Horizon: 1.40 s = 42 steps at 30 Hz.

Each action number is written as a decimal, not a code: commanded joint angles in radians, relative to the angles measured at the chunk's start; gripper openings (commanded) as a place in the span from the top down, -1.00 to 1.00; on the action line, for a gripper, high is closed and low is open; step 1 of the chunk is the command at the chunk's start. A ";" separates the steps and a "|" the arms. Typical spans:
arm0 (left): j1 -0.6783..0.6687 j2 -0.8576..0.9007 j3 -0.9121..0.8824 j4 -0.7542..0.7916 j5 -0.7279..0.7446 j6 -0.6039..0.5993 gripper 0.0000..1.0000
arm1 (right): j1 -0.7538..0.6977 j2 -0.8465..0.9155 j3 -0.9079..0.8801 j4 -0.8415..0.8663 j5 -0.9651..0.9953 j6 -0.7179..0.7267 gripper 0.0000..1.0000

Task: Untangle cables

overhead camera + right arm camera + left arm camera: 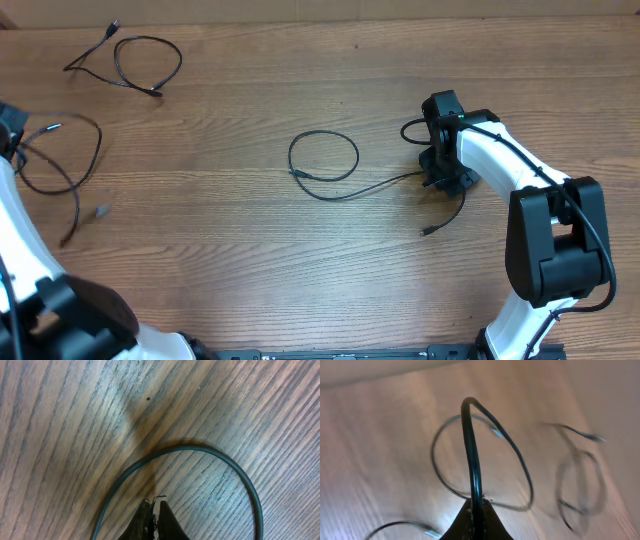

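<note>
Three thin black cables lie apart on the wooden table. One loops at the far left point(150, 62). A second point(62, 150) is by the left edge, and my left gripper point(12, 132) is shut on it. In the left wrist view this cable point(470, 445) rises straight out of the closed jaws point(475, 504). The third cable point(325, 165) loops mid-table, and its tail runs under my right gripper point(438, 172) to a plug point(427, 232). In the right wrist view the jaws point(154, 506) are shut with nothing seen between the tips. A cable arc point(200, 450) curves around them on the table.
The white right arm point(510, 165) reaches in from the lower right. The left arm point(30, 260) runs along the left edge. The far-left cable shows blurred in the left wrist view point(580, 480).
</note>
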 commanded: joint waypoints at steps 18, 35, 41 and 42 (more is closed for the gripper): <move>0.007 0.319 0.020 0.012 -0.059 -0.004 -1.00 | 0.005 0.008 0.001 -0.068 -0.013 -0.005 0.91; -0.068 0.059 0.123 -0.076 0.247 -0.003 -0.99 | -0.015 0.005 0.058 -0.131 -0.097 -0.147 -0.75; -0.247 -0.067 0.123 -0.072 0.246 0.067 -0.99 | -0.022 -0.026 0.175 -0.204 -0.124 -0.181 -0.86; -0.293 -0.073 0.123 -0.074 0.246 0.072 -0.99 | -0.022 -0.039 0.202 -0.236 -0.110 -0.181 -0.86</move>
